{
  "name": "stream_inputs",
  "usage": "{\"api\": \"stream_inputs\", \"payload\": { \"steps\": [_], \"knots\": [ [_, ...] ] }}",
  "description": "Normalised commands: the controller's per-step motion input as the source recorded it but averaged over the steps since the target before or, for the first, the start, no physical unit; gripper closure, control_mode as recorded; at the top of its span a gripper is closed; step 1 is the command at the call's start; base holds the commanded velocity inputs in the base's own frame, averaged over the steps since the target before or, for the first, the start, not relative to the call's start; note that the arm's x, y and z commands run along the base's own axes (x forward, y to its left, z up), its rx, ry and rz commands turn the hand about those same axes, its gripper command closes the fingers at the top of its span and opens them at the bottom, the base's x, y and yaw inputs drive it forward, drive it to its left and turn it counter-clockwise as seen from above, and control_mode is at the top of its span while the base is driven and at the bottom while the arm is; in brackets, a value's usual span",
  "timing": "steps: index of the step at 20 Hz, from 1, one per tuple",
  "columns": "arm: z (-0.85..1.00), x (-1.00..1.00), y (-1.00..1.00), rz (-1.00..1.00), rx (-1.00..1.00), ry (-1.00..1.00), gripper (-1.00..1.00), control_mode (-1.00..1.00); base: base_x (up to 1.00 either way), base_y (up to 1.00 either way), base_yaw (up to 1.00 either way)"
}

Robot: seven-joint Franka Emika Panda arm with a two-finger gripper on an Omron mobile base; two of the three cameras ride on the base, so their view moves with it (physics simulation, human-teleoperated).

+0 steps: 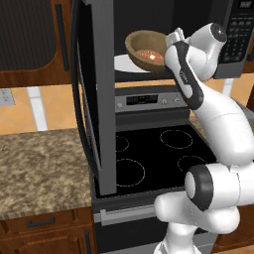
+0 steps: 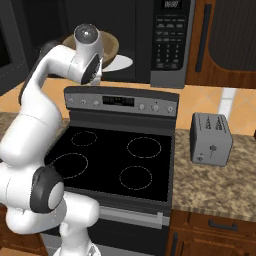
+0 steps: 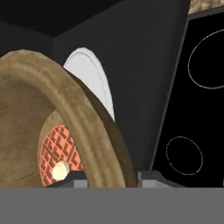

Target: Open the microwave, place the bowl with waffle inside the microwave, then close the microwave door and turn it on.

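The microwave (image 1: 237, 37) (image 2: 171, 42) hangs over the stove with the microwave door (image 1: 95, 99) swung wide open to the left. My gripper (image 1: 171, 39) (image 3: 111, 177) is shut on the rim of the tan bowl (image 1: 142, 44) (image 2: 113, 47) (image 3: 65, 100). The bowl is tilted and sits at the mouth of the cavity, just above the white round plate (image 1: 124, 64) (image 2: 120, 63) (image 3: 94, 78). The reddish waffle (image 1: 151, 56) (image 3: 56, 153) with its pale centre lies inside the bowl. In the right base view my arm hides most of the bowl.
Below the microwave is a black stove top (image 1: 149, 158) (image 2: 115, 155) with ring burners. A speckled stone counter (image 1: 39, 163) lies to the left. A small grey toaster (image 2: 211, 138) stands on the counter to the right.
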Motion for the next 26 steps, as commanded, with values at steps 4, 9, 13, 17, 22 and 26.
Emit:
{"api": "stream_inputs", "payload": {
  "steps": [4,9,13,17,22,26],
  "knots": [
    [0.03,0.69,0.00,-0.16,0.00,0.05,1.00,-1.00,0.00,0.00,0.00],
    [-0.17,0.54,0.24,-0.09,0.00,0.01,1.00,-1.00,0.00,0.00,0.00],
    [-0.34,0.43,0.38,0.00,0.00,0.03,1.00,-1.00,0.00,0.00,0.00],
    [-0.32,0.51,0.23,0.00,0.00,0.08,1.00,-1.00,0.00,0.00,0.00],
    [-0.18,0.19,0.03,0.00,0.00,0.12,-1.00,-1.00,0.00,0.00,0.00],
    [-0.08,-0.06,0.00,0.00,0.00,-0.03,-1.00,-1.00,0.00,0.00,0.00]
  ]
}}
